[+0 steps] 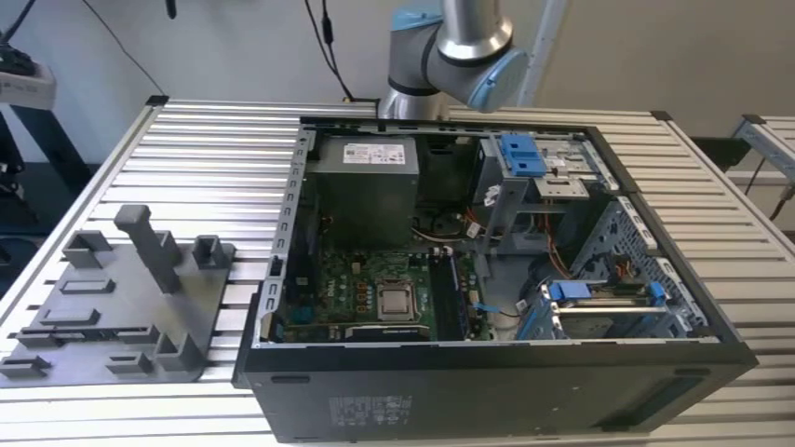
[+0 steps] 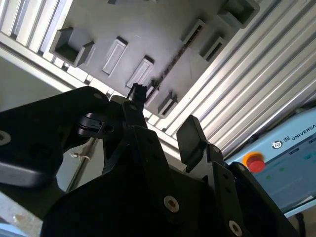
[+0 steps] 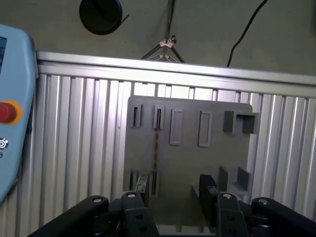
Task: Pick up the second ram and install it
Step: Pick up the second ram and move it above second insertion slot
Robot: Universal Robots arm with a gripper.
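In the exterior view the arm [image 1: 450,42] stands at the far edge of the table [image 1: 211,140], about at the middle of this edge. A silver tube goes up from a grey joint [image 1: 463,67] with a light blue cap and leaves the picture at the top.

In both wrist views the gripper [image 3: 174,190] is seen from behind its black body, which has bars and screws. Its two black fingers [image 3: 140,183] stand apart with a clear gap, and nothing is between them. In the second wrist view one finger has a flat, wide pad [image 2: 190,139]. The fingers point toward the table's surface and touch nothing.
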